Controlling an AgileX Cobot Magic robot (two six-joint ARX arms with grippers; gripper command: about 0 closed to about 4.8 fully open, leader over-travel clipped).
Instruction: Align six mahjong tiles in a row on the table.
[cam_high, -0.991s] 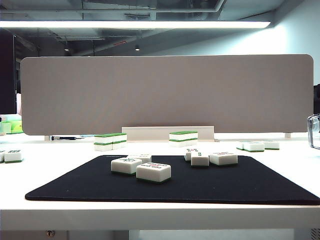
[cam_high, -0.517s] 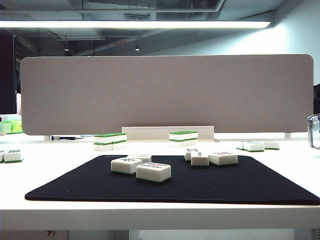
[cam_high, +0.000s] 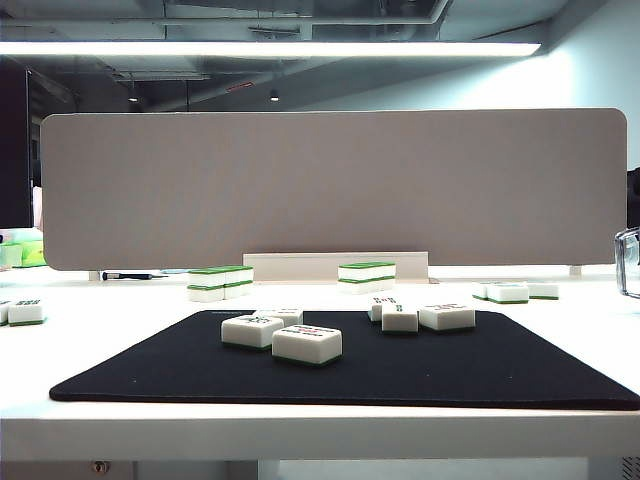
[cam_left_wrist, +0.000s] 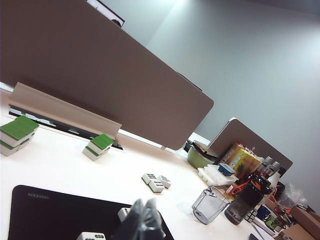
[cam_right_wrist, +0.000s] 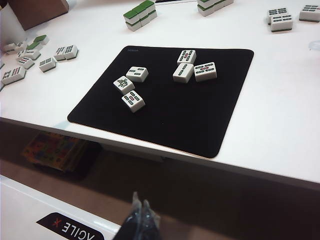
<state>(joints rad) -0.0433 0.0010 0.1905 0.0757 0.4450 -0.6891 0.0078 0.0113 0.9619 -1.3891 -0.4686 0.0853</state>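
**Supervisor:** What does your feed show?

**Me:** Office background, a rounded beige partition standing behind a white counter with a black mat on it. My six tiles all lie face up on the mat in two loose clusters of three: one group towards the left, the other towards the right, well apart from each other. Within each cluster the tiles touch or nearly touch, at odd angles.

**Supervisor:** Any progress on the row?

**Me:** None that I can see. No tile is lined up with another, so I judge all six placements remain. Spare tiles with green tops sit off the mat near the partition, and more lie at the counter's edges; I leave those alone.

**Supervisor:** And the grippers?

**Me:** Neither appears in the outside camera. My left gripper is a blurred dark shape with fingers pressed together, holding nothing, above the counter's near side and looking across it. My right gripper hangs higher than the counter top, fingers together too, as far as I can see, and empty.

**Supervisor:** Any readable writing?

**Me:** "AGILE X", upside down, on a black label beneath the right gripper. A small white logo marks the mat's corner, reading "UGREEN".
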